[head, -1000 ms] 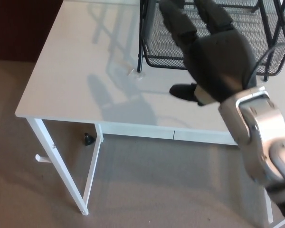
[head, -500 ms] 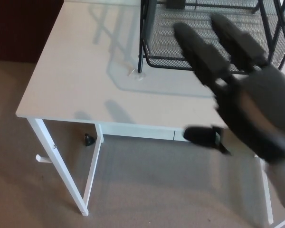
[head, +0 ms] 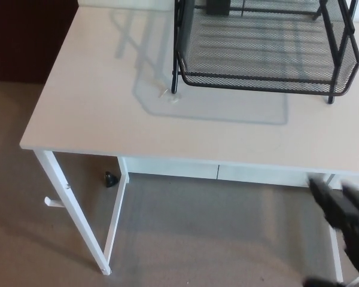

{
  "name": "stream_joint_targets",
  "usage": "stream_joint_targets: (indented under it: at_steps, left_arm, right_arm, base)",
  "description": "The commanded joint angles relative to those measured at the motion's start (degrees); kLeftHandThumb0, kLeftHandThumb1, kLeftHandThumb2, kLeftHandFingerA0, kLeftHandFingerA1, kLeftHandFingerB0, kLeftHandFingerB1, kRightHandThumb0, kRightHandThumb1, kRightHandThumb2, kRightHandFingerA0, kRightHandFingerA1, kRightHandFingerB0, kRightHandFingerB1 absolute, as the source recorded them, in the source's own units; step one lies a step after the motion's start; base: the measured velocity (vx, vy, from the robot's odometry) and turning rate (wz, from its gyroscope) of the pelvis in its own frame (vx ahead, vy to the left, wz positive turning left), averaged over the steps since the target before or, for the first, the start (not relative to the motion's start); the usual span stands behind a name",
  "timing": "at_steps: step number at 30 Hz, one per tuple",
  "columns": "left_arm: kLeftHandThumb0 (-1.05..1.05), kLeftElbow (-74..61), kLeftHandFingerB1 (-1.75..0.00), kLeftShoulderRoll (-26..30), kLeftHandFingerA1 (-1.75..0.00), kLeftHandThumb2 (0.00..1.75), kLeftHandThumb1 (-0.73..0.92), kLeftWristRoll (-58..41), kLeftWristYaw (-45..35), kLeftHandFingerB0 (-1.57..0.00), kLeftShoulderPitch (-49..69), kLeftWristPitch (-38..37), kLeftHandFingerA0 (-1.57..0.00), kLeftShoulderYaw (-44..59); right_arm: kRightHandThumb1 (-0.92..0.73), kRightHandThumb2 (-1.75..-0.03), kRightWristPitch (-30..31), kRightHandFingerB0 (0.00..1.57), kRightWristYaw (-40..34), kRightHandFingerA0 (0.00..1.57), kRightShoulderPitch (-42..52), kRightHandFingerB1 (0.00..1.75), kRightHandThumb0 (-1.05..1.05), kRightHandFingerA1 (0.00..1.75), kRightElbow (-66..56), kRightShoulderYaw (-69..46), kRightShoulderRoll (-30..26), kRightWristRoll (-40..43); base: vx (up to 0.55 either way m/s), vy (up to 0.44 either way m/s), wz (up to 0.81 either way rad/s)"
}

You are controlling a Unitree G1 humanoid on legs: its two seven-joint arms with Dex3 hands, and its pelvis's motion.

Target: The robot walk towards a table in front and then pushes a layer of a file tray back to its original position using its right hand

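Step in hand: judged from the black wire-mesh file tray (head: 263, 51), whose lowest layer sits drawn in under the frame, the push looks finished and the arm is clear of the table.
Doing it well: bring the arm down and away at about 5 o'clock, well clear of the table edge, so nothing knocks the tray askew; if the layer proves not fully seated, press flat on the middle of its front rim, not on one corner.
Right hand: the robot's black right hand (head: 347, 224) shows at 5 o'clock, below the table front, blurred; two fingers point up and apart, and it grasps nothing.
Left hand: not seen anywhere.
File tray: at 1 o'clock, standing on the far right part of the table, its front rim facing the robot; the upper layers run out of the picture.
Table: one white rectangular table (head: 107, 119) with white legs.
Floor: one small dark object (head: 111, 177) under the table at 8 o'clock; I cannot tell what it is.
Count: one tray, one table, one hand visible.
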Motion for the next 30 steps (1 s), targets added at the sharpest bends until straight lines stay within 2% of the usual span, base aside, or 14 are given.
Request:
stream_joint_targets:
  at_steps: [1, 6, 7, 8, 9, 10, 13, 14, 15, 16, 19, 22, 27, 30]
  left_arm:
    - [-0.15, 2.13, -0.38, 1.74, -0.44, 0.57, 0.60, -0.45, -0.73, -0.37, -0.68, 0.16, -0.53, 1.00]
    - [-0.14, 2.38, -0.38, 1.78, -0.44, 0.57, 0.60, -0.48, -0.74, -0.37, -0.66, 0.08, -0.53, 1.06]
    - [-0.14, 2.43, -0.37, 1.71, -0.44, 0.57, 0.60, -0.48, -0.76, -0.37, -0.86, 0.24, -0.53, 1.01]
    - [-0.13, 2.48, -0.38, 1.67, -0.44, 0.57, 0.60, -0.48, -0.74, -0.37, -0.95, 0.27, -0.53, 1.00]
    - [-0.13, 2.52, -0.38, 1.64, -0.44, 0.57, 0.60, -0.50, -0.71, -0.37, -0.97, 0.20, -0.53, 1.03]
    - [-0.13, 2.59, -0.38, 1.72, -0.45, 0.57, 0.60, -0.24, -0.55, -0.37, -0.93, -0.23, -0.53, 0.97]
    - [-0.13, 2.49, -0.38, 1.80, -0.44, 0.57, 0.61, -0.19, -0.59, -0.37, -0.97, 0.07, -0.53, 0.92]
    - [-0.12, 2.49, -0.38, 1.81, -0.45, 0.57, 0.61, -0.37, -0.65, -0.37, -1.13, -0.06, -0.53, 1.03]
    - [-0.12, 2.49, -0.38, 1.82, -0.45, 0.57, 0.61, -0.58, -0.72, -0.37, -1.33, -0.24, -0.53, 1.17]
    - [-0.12, 2.49, -0.38, 1.80, -0.45, 0.57, 0.61, -0.67, -0.76, -0.38, -1.44, -0.20, -0.53, 1.19]
    - [-0.11, 2.73, -0.38, 1.65, -0.45, 0.57, 0.61, -0.84, -0.69, -0.37, -1.73, 0.05, -0.53, 1.31]
    - [-0.11, 2.47, -0.37, 1.18, -0.44, 0.57, 0.62, -1.55, -0.76, -0.37, -2.81, 2.68, -0.53, 1.70]
    - [-0.12, 3.28, -0.37, 1.42, -0.45, 0.57, 0.61, -0.52, -0.25, -0.37, -2.90, 0.93, -0.52, 1.51]
    - [-0.14, 2.71, -0.37, 1.55, -0.43, 0.57, 0.60, 0.57, 0.82, -0.38, -3.42, 2.36, -0.50, 1.30]
  right_arm:
    - [-0.51, -0.86, -13.15, 0.00, -6.71, 0.00, 3.63, 0.10, -0.75, 0.13, 20.94, -5.15, -0.62, 12.07]
    - [-0.50, -0.87, -14.53, 0.00, -5.88, 0.00, 1.95, 0.12, -0.73, 0.18, 26.85, -5.17, -0.73, 12.37]
    - [-0.50, -0.78, -14.24, 0.00, -5.52, 0.00, 1.22, 0.08, -0.71, 0.18, 28.71, -5.06, -0.69, 12.44]
    - [-0.62, -0.59, -14.32, 0.00, -5.26, 0.00, 0.67, 0.12, -0.69, 0.19, 30.19, -4.94, -0.69, 12.61]
    - [-0.62, -0.59, -14.76, 0.00, -5.11, 0.00, 0.20, 0.12, -0.69, 0.19, 31.46, -4.84, -0.73, 12.83]
    - [-0.49, -0.87, -14.51, 0.00, -3.78, 0.00, -0.77, 0.12, -0.73, 0.17, 33.55, -4.45, -0.82, 13.42]
    - [-0.50, -0.86, -13.55, 0.00, -0.96, 0.00, -2.10, 0.10, -0.74, 0.13, 36.29, -4.47, -0.69, 15.90]
    - [-0.50, -0.78, -13.19, 0.00, -0.02, 0.00, -3.36, 0.09, -0.72, 0.14, 38.16, -4.59, -0.75, 16.87]
    - [-0.50, -0.78, -12.64, 0.00, 1.09, 0.00, -4.81, 0.09, -0.72, 0.14, 40.18, -4.75, -0.78, 17.88]
    - [-0.50, -0.88, -12.49, 0.00, 1.88, 0.00, -5.42, 0.12, -0.75, 0.16, 41.26, -4.97, -0.79, 18.86]
    - [-0.52, -0.89, -11.86, 0.00, 3.36, 0.00, -7.47, 0.07, -0.81, 0.11, 45.07, -5.75, -0.95, 21.06]
    - [-0.51, -0.88, -11.44, 0.00, 3.86, 0.00, -8.65, 0.07, -0.80, 0.17, 46.49, -5.96, -0.81, 22.27]
    - [-0.51, -0.88, -11.25, 0.00, 4.52, 0.00, -8.97, 0.07, -0.80, 0.15, 46.90, -5.59, -1.19, 23.16]
    - [-0.51, -0.88, -11.10, 0.00, 5.10, 0.00, -9.17, 0.07, -0.80, 0.15, 47.20, -5.30, -1.40, 23.76]
  base:
    - [0.00, 0.000, 0.00]
    - [0.00, 0.000, 0.00]
    - [0.00, 0.000, 0.00]
    - [0.00, 0.000, 0.00]
    - [0.00, 0.000, 0.00]
    - [0.00, 0.000, 0.00]
    - [0.00, 0.000, 0.00]
    - [0.00, 0.000, 0.00]
    - [0.00, 0.000, 0.00]
    - [0.00, 0.000, 0.00]
    - [0.00, 0.000, 0.00]
    - [0.00, 0.000, 0.00]
    - [0.00, 0.000, 0.00]
    - [0.00, 0.000, 0.00]
